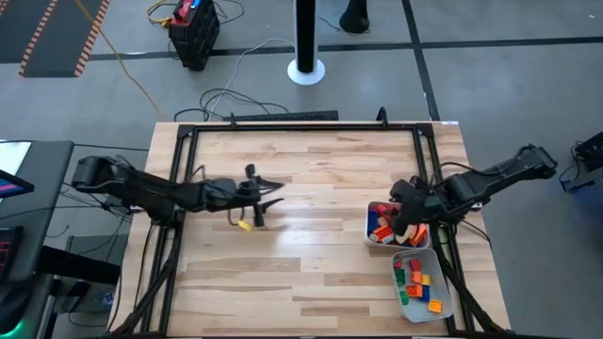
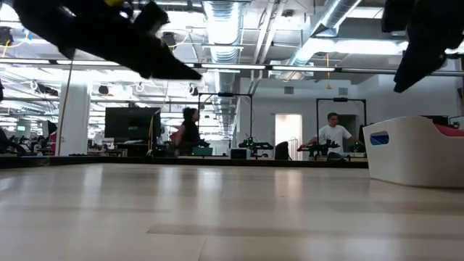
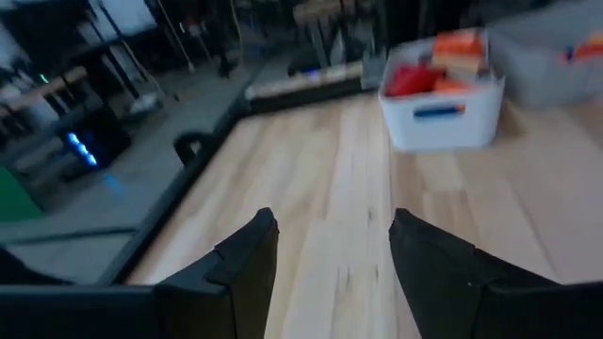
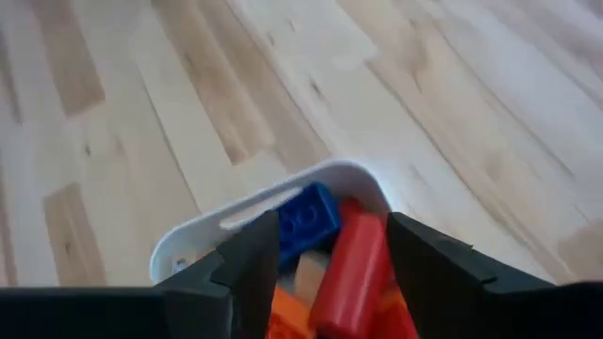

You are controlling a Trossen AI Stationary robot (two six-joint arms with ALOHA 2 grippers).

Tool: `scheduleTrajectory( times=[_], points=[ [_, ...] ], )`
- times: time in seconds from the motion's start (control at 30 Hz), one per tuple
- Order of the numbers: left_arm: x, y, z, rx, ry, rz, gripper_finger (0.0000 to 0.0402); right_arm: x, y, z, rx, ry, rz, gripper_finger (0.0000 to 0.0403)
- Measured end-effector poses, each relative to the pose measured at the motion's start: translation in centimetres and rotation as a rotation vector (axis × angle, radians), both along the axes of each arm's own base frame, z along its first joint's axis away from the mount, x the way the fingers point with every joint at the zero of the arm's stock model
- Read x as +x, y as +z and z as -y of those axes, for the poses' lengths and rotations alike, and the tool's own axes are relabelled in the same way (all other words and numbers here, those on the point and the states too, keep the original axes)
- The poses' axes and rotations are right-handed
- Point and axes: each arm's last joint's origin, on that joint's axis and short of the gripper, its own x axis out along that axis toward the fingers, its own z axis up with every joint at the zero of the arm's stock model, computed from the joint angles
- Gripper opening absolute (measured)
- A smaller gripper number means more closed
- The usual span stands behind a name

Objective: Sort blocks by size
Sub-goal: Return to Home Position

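The far white tray [image 1: 374,229] holds red, orange and blue blocks, and also shows in the left wrist view [image 3: 443,94]. The near white tray [image 1: 422,285] holds small green, red, orange and yellow blocks. My right gripper [image 1: 407,215] hangs open over the far tray. Its fingers stand on either side of a red oblong block [image 4: 347,268], next to a blue block [image 4: 306,221]. My left gripper [image 3: 334,264] is open and empty above the table's middle [image 1: 268,201]. A small yellow thing [image 1: 244,224] shows beside it; I cannot tell whether it lies on the table. My right gripper points down into the far tray with the red oblong block [image 4: 363,254] between its open fingers. I cannot tell whether a finger touches it. The block leans on the other blocks in the tray.
A dark metal frame [image 1: 301,124] runs around the table's edges. Bare wood [image 1: 311,273] lies between the left gripper and the trays. In the low view the far tray [image 2: 413,148] stands at the right, and people show in the room behind.
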Motion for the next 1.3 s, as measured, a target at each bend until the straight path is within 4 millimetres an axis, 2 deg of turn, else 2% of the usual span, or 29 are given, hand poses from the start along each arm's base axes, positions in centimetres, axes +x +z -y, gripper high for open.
scheduleTrajectory(
  times=[0.23, 0.4, 0.5, 0.6, 0.77, 0.87, 0.93, 1.13, 1.3],
  points=[
    [-5.0, 1.5, -1.1, 0.002, 0.123, 0.15, 0.0191, -2.2, -3.3, 1.6, -0.04, 0.078, 0.263, 0.0204],
    [-7.6, 2.1, -1.7, -0.043, 0.163, 0.132, 0.0188, -3.3, -4.0, 2.7, -0.129, 0.118, 0.529, 0.018],
    [-8.6, 2.5, -1.9, -0.063, 0.183, 0.139, 0.0181, -4.2, -4.5, 3.4, -0.17, 0.124, 0.631, 0.0166],
    [-9.3, 2.5, -2.0, -0.069, 0.186, 0.174, 0.0175, -4.9, -5.0, 3.9, -0.189, 0.112, 0.68, 0.0154],
    [-10.2, 0.8, -3.1, -0.09, 0.2, 0.23, 0.0163, -5.7, -5.5, 4.7, -0.247, 0.093, 0.755, 0.0138],
    [-10.4, 0.7, -3.9, -0.134, 0.173, 0.267, 0.015, -5.6, -4.9, 5.2, -0.286, -0.007, 0.945, 0.0125],
    [-10.4, 0.5, -4.5, -0.146, 0.182, 0.255, 0.014, -5.3, -4.8, 5.4, -0.34, 0.001, 1.033, 0.0113],
    [-10.5, -0.1, -5.5, -0.196, 0.169, 0.217, 0.0114, -4.4, -7.6, 6.2, -0.4, 0.023, 1.005, 0.0085],
    [-10.8, 0.1, -5.6, -0.182, 0.168, 0.229, 0.0094, -4.4, -7.5, 6.4, -0.398, 0.063, 1.02, 0.0073]
  ],
)
